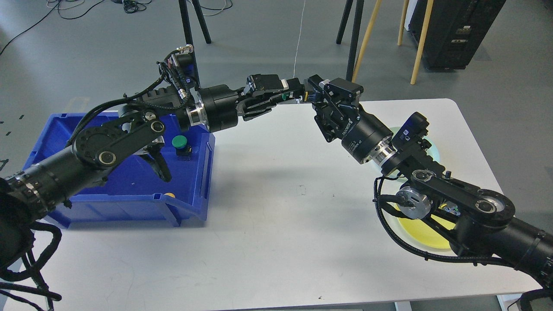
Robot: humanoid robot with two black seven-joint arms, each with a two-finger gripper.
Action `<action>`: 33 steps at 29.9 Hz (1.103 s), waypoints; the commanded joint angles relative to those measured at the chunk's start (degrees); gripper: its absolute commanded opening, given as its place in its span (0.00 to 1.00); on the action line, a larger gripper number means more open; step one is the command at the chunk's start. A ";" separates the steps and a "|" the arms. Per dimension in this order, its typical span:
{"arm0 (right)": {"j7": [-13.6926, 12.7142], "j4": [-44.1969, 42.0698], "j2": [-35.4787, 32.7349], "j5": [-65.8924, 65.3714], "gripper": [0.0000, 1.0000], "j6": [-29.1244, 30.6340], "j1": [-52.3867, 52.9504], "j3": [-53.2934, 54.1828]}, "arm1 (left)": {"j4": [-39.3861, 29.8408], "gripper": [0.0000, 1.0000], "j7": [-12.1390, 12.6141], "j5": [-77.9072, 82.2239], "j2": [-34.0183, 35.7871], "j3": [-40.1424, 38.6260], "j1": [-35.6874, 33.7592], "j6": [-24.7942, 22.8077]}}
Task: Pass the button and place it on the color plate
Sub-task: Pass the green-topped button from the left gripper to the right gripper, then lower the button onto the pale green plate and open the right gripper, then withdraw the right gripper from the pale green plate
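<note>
Both arms meet mid-air above the surface (276, 207). Left pincer (288, 96) clamped on a green button (284, 96), long axis pointing right. Right pincer (310, 96) touching it from the right; can't tell apart or together. Plates (421, 235) lie under the right arm.

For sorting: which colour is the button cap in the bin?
Green cap, head view.

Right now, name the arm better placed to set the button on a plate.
Right. The right gripper meets the left gripper at the green button, and both plates, yellow and pale green, lie under the right arm.
</note>
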 commanded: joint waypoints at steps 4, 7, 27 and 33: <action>-0.73 -0.08 -0.42 7.00 0.00 -1.22 -1.64 3.33 | 0.01 0.97 0.05 -0.61 0.60 -1.77 -0.02 0.00; -1.43 -1.13 -0.51 17.37 0.00 -4.02 -5.24 8.06 | 0.01 0.99 0.05 -2.89 2.97 -4.41 -0.02 0.00; -13.29 -22.84 1.78 37.19 1.00 -25.97 -8.60 12.40 | -0.70 0.99 0.05 -10.45 10.27 -7.14 2.35 0.00; -16.11 -22.41 1.52 34.01 1.00 -25.97 -4.20 5.28 | -0.87 0.99 0.05 -10.54 10.36 -7.31 3.93 0.00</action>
